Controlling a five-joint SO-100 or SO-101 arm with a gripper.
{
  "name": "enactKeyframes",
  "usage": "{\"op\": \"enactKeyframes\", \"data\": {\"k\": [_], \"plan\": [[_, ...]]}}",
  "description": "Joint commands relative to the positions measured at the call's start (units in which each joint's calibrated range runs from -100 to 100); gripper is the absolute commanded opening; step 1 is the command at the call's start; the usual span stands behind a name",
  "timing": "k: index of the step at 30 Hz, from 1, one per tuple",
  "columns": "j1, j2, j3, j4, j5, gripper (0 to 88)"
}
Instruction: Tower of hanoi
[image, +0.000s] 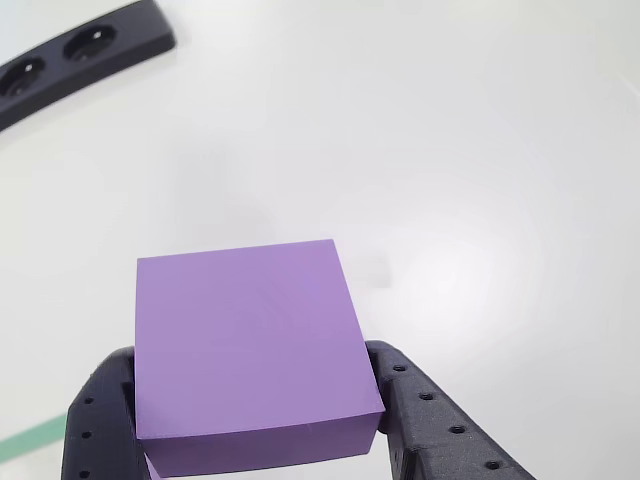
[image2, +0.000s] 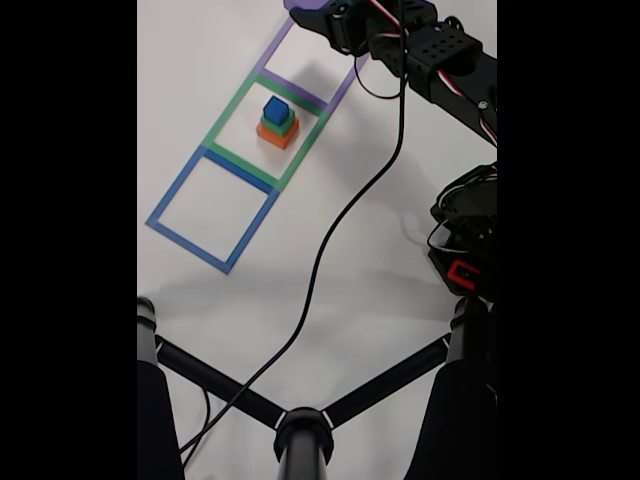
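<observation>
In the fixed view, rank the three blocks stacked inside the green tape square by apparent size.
Largest to smallest:
1. salmon-orange block, at the bottom
2. green block, in the middle
3. blue cube, on top

They sit together, so camera distance barely skews this.

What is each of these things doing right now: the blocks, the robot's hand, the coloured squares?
Purple block: held between the fingers, lifted off the table.
Gripper: shut on the purple block.
Orange block: on the table inside the green tape square.
Green block: stacked on the orange block.
Blue cube: on top of the stack.
Blue tape square: nothing inside.
</observation>
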Motion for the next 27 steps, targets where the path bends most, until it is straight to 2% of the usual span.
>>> {"op": "enactKeyframes", "data": {"k": [1,5,10,27], "plan": [[-0.4,-6.7,-22.2,29.2,0.0,8.3],[-2.6,-7.2,-39.1,47.2,0.0,8.3],[-7.6,-10.0,-50.7,61.5,0.0,8.2],[-34.1,-27.8,-50.7,75.1,0.0,7.1]]}}
